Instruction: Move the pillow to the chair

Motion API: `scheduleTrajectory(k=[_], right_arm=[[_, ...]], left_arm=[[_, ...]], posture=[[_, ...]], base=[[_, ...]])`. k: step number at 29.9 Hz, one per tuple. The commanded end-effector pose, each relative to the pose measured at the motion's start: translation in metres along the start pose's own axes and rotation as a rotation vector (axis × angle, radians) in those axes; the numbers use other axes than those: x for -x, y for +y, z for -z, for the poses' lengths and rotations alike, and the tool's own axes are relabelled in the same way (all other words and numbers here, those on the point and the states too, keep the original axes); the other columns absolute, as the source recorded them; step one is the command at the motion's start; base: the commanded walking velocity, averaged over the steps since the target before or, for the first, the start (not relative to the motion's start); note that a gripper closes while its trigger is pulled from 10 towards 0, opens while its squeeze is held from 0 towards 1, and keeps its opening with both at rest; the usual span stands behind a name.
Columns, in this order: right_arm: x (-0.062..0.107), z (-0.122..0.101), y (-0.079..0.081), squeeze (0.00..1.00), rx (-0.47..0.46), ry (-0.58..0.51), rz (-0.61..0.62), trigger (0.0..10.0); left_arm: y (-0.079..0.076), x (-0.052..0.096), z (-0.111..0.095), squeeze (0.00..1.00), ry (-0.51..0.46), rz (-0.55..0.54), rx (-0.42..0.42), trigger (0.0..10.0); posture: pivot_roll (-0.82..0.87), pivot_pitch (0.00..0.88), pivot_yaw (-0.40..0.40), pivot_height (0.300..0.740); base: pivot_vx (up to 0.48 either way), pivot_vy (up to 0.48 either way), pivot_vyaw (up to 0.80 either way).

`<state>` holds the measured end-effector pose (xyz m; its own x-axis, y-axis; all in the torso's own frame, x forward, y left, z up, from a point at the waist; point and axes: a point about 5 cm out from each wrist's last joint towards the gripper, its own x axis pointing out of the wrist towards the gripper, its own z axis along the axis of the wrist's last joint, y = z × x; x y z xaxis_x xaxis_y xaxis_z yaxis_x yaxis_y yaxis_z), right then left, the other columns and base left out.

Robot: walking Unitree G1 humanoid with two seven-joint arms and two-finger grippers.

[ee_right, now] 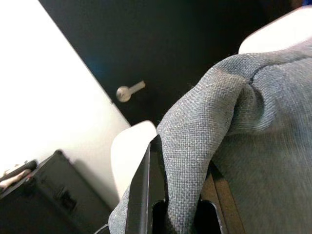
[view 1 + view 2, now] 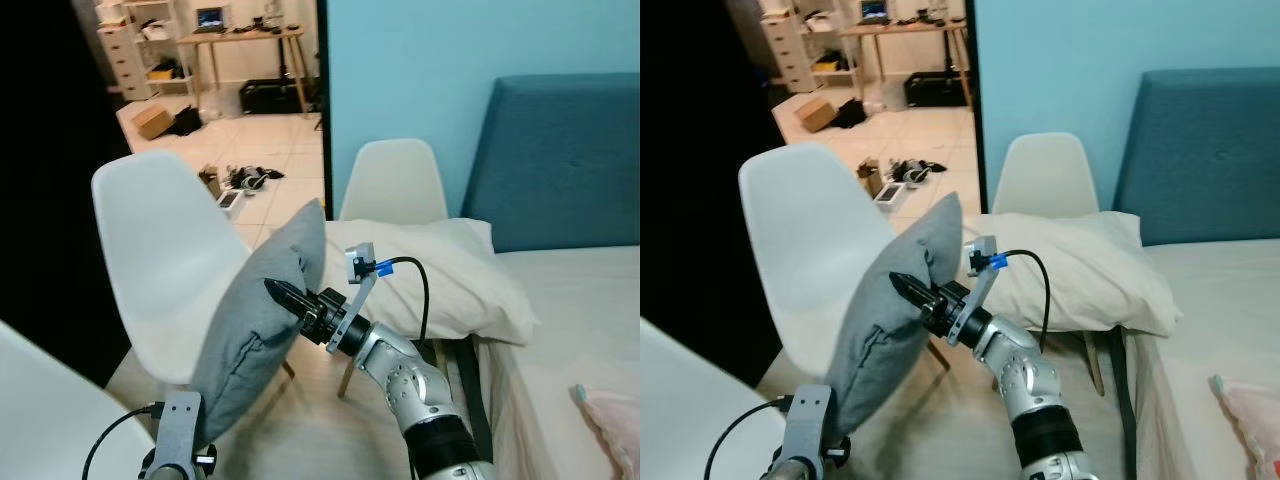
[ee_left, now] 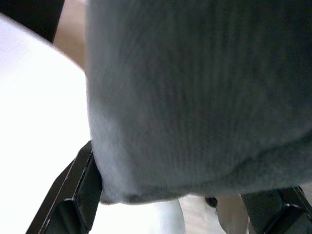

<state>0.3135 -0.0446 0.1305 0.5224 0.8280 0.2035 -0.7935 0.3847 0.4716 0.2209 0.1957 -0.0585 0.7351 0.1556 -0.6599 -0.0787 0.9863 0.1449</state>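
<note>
1. The grey pillow [image 2: 255, 320] stands upright on edge in the air, in front of the seat of the white chair [image 2: 160, 265] and just beside its backrest, between both of the robot's arms.
2. The right hand [image 2: 285, 295] pinches a fold of fabric on the pillow's right side; in the right wrist view the cloth [image 1: 204, 146] bunches between its 2 black fingers [image 1: 148, 195], so they are narrow and closed on the pillow.
3. The left hand [image 3: 170, 204] is under the pillow's lower corner; the left wrist view has the grey fabric [image 3: 195, 97] lying between its 2 spread fingers [image 3: 73, 195].
4. Behind, a second white chair [image 2: 392, 180] stands against the light blue wall [image 2: 400, 70].
5. A cream pillow [image 2: 430, 275] lies on the second chair's seat, beside the bed [image 2: 570, 330] with a blue headboard [image 2: 560, 160].
6. Through the doorway, a wooden surface [image 2: 240, 40] carries a laptop [image 2: 210, 18], with clutter on the tiled floor [image 2: 265, 140].
</note>
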Motion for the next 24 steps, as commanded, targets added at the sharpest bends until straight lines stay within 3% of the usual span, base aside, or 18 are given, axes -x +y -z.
scheduleTrajectory(k=[1,4,6,11,24], right_arm=[[-0.004,-0.014,0.0,0.0,0.061,-0.057,0.011,10.0],[-0.004,-0.014,-0.001,0.0,0.063,-0.057,0.027,10.0],[-0.003,-0.017,-0.002,0.0,0.051,-0.087,0.018,10.0],[-0.003,-0.013,0.001,0.0,0.09,-0.039,-0.004,10.0],[-0.002,-0.013,0.001,0.0,0.1,-0.036,-0.007,10.0]], left_arm=[[0.0,0.001,0.004,0.0,0.014,0.004,0.019,10.0],[0.0,0.001,0.004,0.0,0.013,0.005,0.021,10.0],[0.001,0.0,0.0,0.0,0.004,-0.013,0.065,10.0],[0.002,-0.002,-0.007,0.0,-0.018,-0.027,0.06,10.0],[-0.004,-0.003,-0.015,0.0,-0.049,-0.016,0.07,10.0]], posture=[[-0.1,0.0,0.049,0.74],[-0.1,0.0,0.049,0.74],[-0.1,0.0,0.049,0.74],[-0.1,0.0,0.046,0.74],[-0.11,0.0,0.042,0.74]], base=[[0.0,-0.48,0.0],[0.0,-0.48,0.0],[0.0,0.0,0.0],[0.0,0.0,0.8],[0.0,0.0,0.8]])
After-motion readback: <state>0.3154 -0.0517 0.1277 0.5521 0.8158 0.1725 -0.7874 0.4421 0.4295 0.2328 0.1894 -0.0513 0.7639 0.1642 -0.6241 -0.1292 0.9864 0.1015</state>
